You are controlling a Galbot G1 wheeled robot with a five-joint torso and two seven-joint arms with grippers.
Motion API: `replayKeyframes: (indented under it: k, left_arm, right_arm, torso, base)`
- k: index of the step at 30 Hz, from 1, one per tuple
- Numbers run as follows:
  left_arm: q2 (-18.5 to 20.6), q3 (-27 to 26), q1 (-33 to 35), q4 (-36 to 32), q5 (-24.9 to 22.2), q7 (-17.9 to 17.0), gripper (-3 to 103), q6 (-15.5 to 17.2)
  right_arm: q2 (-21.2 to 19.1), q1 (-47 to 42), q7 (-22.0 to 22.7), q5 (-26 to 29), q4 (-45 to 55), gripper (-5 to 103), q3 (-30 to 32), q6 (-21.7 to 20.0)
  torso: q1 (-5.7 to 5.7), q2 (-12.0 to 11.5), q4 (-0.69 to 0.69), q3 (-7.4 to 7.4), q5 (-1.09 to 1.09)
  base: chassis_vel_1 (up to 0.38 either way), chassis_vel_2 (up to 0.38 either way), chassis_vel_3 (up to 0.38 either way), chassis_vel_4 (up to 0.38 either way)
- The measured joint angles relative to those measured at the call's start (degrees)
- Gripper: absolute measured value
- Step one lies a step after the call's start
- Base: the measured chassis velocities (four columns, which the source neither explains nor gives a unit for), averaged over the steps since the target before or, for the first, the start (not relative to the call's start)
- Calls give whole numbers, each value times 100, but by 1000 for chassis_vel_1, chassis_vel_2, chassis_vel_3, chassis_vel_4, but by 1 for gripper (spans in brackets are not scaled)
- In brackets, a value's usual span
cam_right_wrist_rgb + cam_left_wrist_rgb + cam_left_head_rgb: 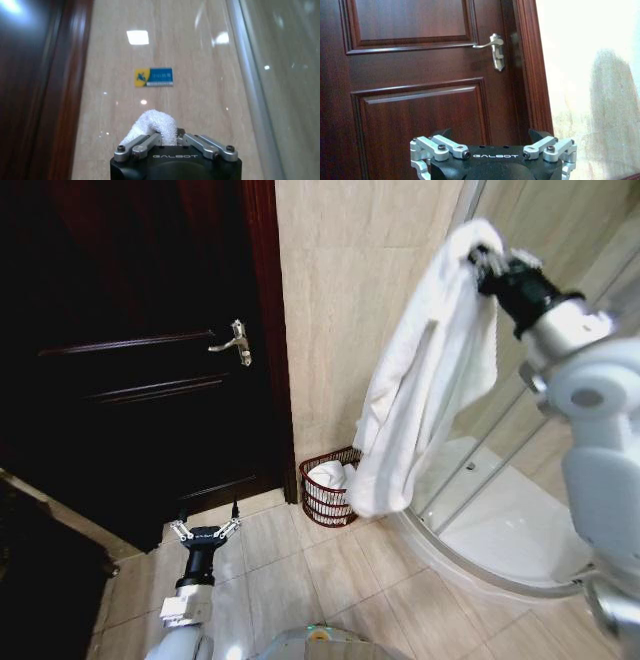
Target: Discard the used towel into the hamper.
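— Where is the towel just now?

— I am holding the white terry-cloth towel (425, 380) high in my right gripper (487, 262), beside the curved glass shower enclosure (560, 430). My fingers are clenched on 1 bunched corner of it; in the right wrist view a tuft (155, 125) is poking up between them. The rest is hanging down in long loose folds, its lower end dangling just above and in front of the small round reddish-brown wire hamper (325, 495), which is standing on the beige tiled floor (300, 580) against the wall, next to the dark wooden door (130, 360). Something white is already lying inside it.

— How do you judge it will handle?

— Soft and limp, I think, light but bulky, swinging freely. Gripping 1 corner is keeping it secure, yet the trailing cloth could drape over the rim.

— And your other arm?

— My left gripper (203, 530) is hanging low before the door, fingers spread wide, holding nothing.
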Motion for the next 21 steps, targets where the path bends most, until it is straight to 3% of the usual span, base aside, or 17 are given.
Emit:
replayKeyframes:
  k: [4,9,21]
  left_arm:
    - [0,-18,-77,-7,-23,-2,100,104]
    - [0,-15,-147,-3,-34,1,100,171]
    - [0,-65,-247,111,-261,5,100,181]
  right_arm:
    - [421,223,193,-533,-569,6,-422,336]
    - [653,427,288,-752,-857,6,-548,451]
    - [1144,957,-128,-1344,-1842,6,-897,638]
  torso:
    - [52,110,-1,63,2]
    - [93,210,-2,116,1]
    - [239,546,-2,308,2]
  base:
    - [0,0,0,0]
    - [0,0,0,0]
    - [0,0,0,0]
